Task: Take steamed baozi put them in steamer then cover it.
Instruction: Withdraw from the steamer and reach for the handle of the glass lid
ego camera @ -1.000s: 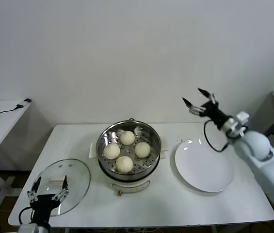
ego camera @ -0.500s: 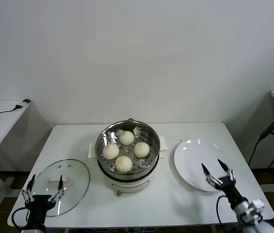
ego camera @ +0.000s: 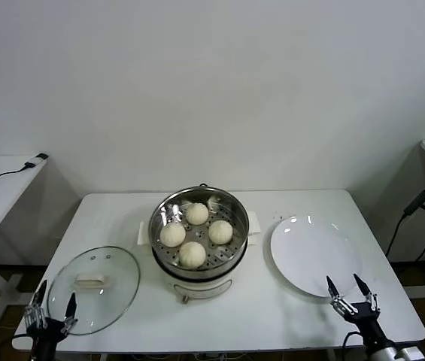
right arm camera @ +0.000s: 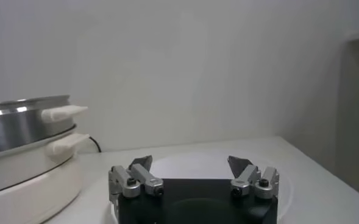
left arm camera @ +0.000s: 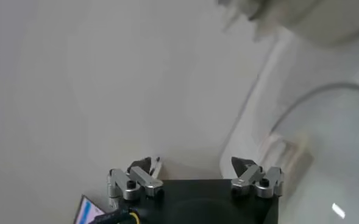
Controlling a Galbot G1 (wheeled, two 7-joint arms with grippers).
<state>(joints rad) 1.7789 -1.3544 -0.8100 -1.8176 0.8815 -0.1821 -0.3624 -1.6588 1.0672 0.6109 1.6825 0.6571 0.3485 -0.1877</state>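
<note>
fingers wide and empty on both grippers, left gripper [ego camera: 50, 310] and right gripper [ego camera: 351, 292]. 4 baozi [ego camera: 192, 254] sit in steamer [ego camera: 199, 226]; cover [ego camera: 94, 288] lies just beyond left gripper, handle's long axis left-right.

I read this as a lab test room: bare white wall [ego camera: 212, 83], plain white surface [ego camera: 122, 214], cabled side desk [ego camera: 1, 188].

Both arms are mostly cut off at the bottom edge, and the left wrist view is a blur, can't tell what's what.
</note>
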